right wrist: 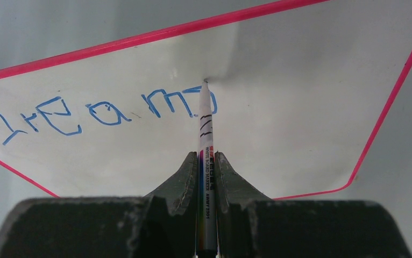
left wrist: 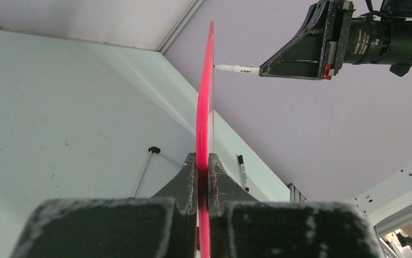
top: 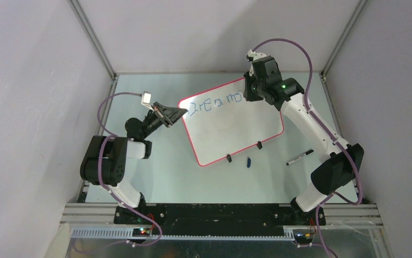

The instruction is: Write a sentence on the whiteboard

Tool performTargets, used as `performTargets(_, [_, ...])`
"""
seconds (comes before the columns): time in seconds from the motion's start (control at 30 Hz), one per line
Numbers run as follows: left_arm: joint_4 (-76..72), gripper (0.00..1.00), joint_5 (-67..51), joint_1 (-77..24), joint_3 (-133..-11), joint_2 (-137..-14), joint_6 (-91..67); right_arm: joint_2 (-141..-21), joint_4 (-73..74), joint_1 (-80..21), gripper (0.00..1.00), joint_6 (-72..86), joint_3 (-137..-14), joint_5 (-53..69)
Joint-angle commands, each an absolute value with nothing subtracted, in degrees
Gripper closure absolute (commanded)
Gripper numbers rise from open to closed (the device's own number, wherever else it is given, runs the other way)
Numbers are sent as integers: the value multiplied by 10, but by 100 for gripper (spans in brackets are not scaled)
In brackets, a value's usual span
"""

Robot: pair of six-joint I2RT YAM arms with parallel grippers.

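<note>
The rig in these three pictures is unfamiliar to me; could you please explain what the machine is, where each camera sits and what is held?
It is two robot arms bolted at the near edge of a table. The overhead view looks down from behind them; the other two come from a camera on each wrist, showing its own dark fingers at the bottom. The left gripper is shut on the edge of the whiteboard. The right gripper is shut on a marker, whose tip touches the board beside the blue writing, which reads "Dream" and one more letter so far. On the table lie a second, white marker and a small blue piece, perhaps a cap.
</note>
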State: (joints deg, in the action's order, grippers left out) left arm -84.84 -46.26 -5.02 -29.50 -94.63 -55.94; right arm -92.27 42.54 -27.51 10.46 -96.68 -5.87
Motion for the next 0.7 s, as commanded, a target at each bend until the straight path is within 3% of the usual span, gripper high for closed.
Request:
performTargets(0.0, [-878, 100, -490, -61, -305, -939, -533, -922, 416, -272, 100, 105, -993, -73])
performTargets(0.67, [-878, 100, -490, -61, -306, -940, -533, -938, 420, -276, 100, 104, -998, -62])
